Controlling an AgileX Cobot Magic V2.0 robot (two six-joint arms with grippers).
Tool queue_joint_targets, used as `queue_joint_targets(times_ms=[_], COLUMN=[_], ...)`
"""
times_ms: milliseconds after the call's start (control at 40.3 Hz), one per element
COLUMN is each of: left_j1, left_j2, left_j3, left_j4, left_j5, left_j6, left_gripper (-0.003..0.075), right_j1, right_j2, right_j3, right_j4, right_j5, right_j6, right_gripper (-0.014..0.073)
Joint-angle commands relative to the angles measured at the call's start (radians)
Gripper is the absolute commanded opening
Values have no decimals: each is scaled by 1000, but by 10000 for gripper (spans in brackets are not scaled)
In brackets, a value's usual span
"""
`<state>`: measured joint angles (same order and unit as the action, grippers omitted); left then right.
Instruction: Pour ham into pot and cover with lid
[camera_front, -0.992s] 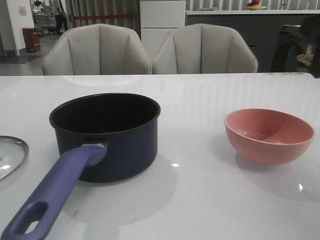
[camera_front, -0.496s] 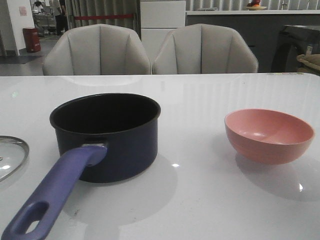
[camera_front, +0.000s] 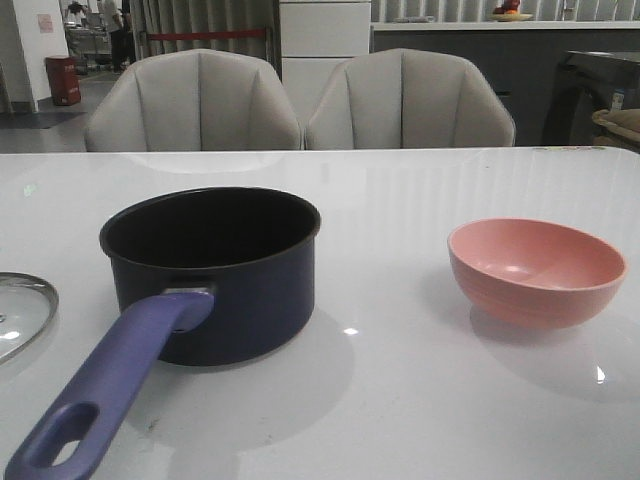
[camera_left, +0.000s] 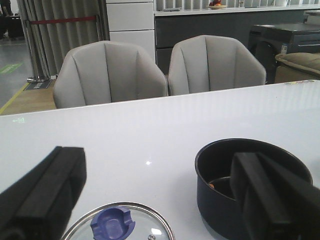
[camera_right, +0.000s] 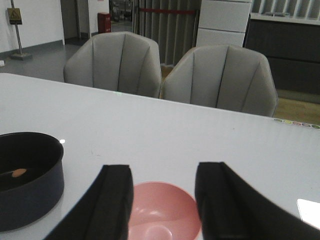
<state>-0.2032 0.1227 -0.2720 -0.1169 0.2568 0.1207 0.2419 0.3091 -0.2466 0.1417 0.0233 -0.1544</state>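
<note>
Looking forward over the white table (camera_front: 420, 400), the front camera shows the pot (camera_front: 215, 275) standing left of centre, its dark inside facing up and its long purple-blue handle (camera_front: 110, 385) running toward the near left corner. Only an edge of the lid (camera_front: 22, 315) shows, lying flat on the table well left of the pot and apart from it. A pink bowl (camera_front: 537, 270) sits upright to the right, well apart from the pot, and what shows of its inside looks bare. Two grey chairs (camera_front: 300, 100) stand behind the table. Neither arm appears in this view.

From the left wrist camera, the left gripper (camera_left: 160, 200) hangs with its two black fingers (camera_left: 45, 195) spread wide, nothing between them. The lid (camera_left: 120, 227) lies on the table below the gap, its blue knob (camera_left: 114, 223) pointing up. The pot (camera_left: 250, 185) stands beside the lid, partly hidden by one finger; a small orange speck on its floor is a chunk of the ham (camera_left: 212, 185).

From the right wrist camera, the right gripper (camera_right: 162, 200) also stands open and holds nothing. The pink bowl (camera_right: 162, 212) lies beneath the gap between the fingers. The pot (camera_right: 30, 177) is off to one side, with one orange-pink piece of ham (camera_right: 19, 172) resting on its black bottom.
</note>
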Motion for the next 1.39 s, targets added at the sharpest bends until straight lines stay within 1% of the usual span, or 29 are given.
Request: queue_joint_targets(times_ms=[0, 74, 124, 174, 248, 298, 372, 595, 744, 843, 942, 1091, 1215, 1314, 1364], left_j1=[-5, -5, -5, -5, -5, -5, -5, -5, -5, -5, -5, -5, -5, 2, 19], left_j2=[11, 11, 11, 11, 11, 11, 11, 13, 65, 145, 228, 353, 469, 583, 645], left_j3=[-27, -27, -27, -27, -27, -27, -27, -27, -50, -87, -137, -223, -312, -392, -435], left_j4=[-9, -9, -9, -9, -9, -9, -9, 14, 17, 17, 17, 17, 16, 26, 26], left_j5=[-75, -75, -75, -75, -75, -75, -75, -62, 6, 58, 63, 79, 110, 200, 263], left_j6=[0, 0, 0, 0, 0, 0, 0, 0, -4, -18, -64, -69, -159, -178, -211], left_gripper=[629, 629, 629, 629, 629, 629, 629, 629, 629, 629, 631, 632, 648, 665, 665], right_j1=[4, 4, 4, 4, 4, 4, 4, 4, 4, 4, 4, 4, 4, 4, 4], right_j2=[-52, -84, -97, -104, -104, -104, -104, -104, -104, -104, -104, -104, -104, -104, -104], right_j3=[30, 62, 72, 72, 72, 73, 75, 75, 75, 75, 75, 75, 75, 75, 75], right_j4=[3, 3, 3, 3, 3, 3, 3, 3, 3, 3, 3, 3, 3, 3, 3], right_j5=[-95, -92, -93, -105, -119, -114, -116, -116, -116, -116, -116, -116, -116, -116, -116], right_j6=[1, 1, 1, 1, 1, 1, 1, 1, 1, 1, 1, 1, 1, 1, 1], right_gripper=[414, 408, 381, 321, 178, 123, 153, 150, 150, 150, 150, 150, 150, 150, 150])
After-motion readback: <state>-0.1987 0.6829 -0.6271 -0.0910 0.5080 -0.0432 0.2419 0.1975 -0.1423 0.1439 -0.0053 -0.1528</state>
